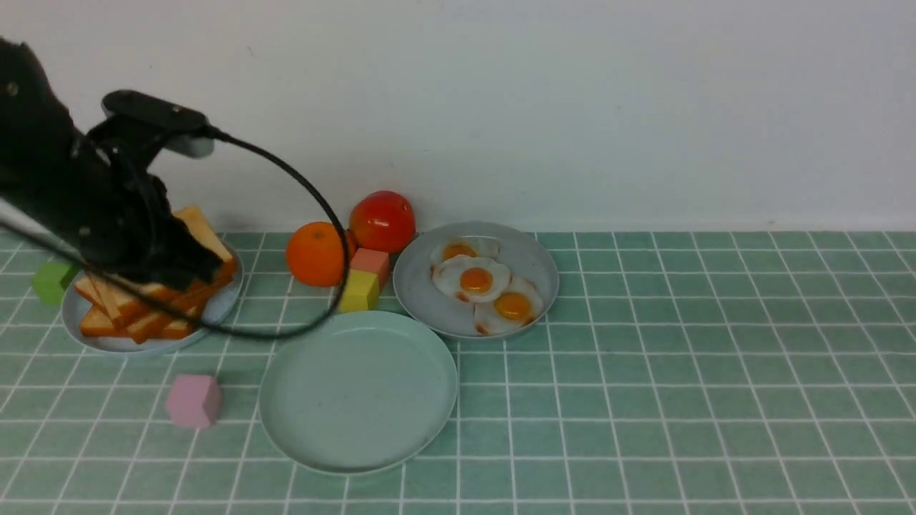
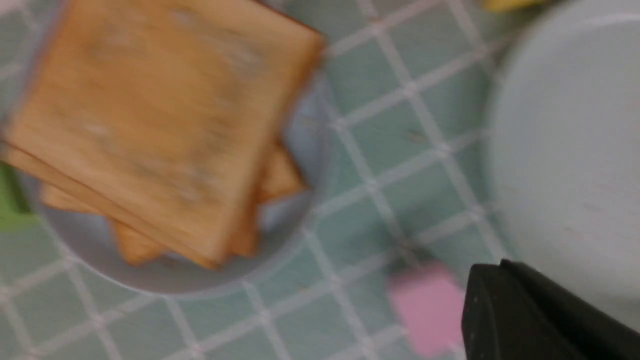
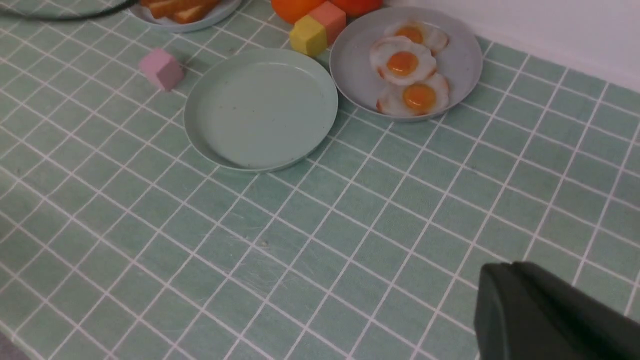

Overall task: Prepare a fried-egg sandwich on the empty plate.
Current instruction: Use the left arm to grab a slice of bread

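My left pincer [image 1: 186, 270], pinched closed at the golden-brown square toast pile [image 1: 122, 315], has the round pale mint-green empty plate [image 1: 358, 393] just right of that pile, nearest this arm.

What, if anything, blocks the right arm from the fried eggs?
Probably nothing. The right gripper, shut, hangs over bare tiles, and no object lies between it and the three fried eggs on their grey plate. The left arm is away over the toast plate. The jaws would need opening first.
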Robot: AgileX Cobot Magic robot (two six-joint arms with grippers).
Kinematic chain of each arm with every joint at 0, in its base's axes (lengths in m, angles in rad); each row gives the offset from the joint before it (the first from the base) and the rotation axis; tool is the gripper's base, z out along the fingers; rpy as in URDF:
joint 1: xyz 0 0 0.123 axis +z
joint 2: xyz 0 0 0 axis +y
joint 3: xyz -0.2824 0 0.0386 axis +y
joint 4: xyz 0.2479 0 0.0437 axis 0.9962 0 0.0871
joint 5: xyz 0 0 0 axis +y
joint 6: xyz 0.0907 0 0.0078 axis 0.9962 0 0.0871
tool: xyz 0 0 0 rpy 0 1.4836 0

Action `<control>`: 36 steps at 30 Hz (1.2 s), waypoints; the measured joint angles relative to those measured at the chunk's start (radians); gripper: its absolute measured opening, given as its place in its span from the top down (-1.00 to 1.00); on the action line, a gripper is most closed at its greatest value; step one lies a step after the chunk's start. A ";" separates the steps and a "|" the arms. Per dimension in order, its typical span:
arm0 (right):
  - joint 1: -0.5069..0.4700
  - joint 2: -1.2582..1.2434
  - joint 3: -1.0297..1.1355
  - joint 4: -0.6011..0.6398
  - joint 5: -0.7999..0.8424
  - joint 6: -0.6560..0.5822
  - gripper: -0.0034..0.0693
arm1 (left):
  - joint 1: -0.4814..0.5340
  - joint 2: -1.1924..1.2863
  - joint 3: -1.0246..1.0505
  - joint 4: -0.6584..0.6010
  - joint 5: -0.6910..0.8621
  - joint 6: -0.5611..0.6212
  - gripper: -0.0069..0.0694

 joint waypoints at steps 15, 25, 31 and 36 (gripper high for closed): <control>0.000 0.000 0.000 0.041 0.019 -0.024 0.87 | 0.056 0.221 -0.119 0.078 -0.083 0.331 -0.23; 0.000 0.000 0.000 0.055 0.017 -0.026 0.87 | 0.056 0.316 -0.123 0.104 -0.240 0.331 -0.55; 0.000 0.000 0.000 0.088 0.017 -0.026 0.86 | 0.056 0.336 -0.125 0.110 -0.261 0.331 -0.32; 0.000 0.000 0.000 0.107 0.019 -0.045 0.85 | 0.056 0.340 -0.127 0.110 -0.257 0.335 0.12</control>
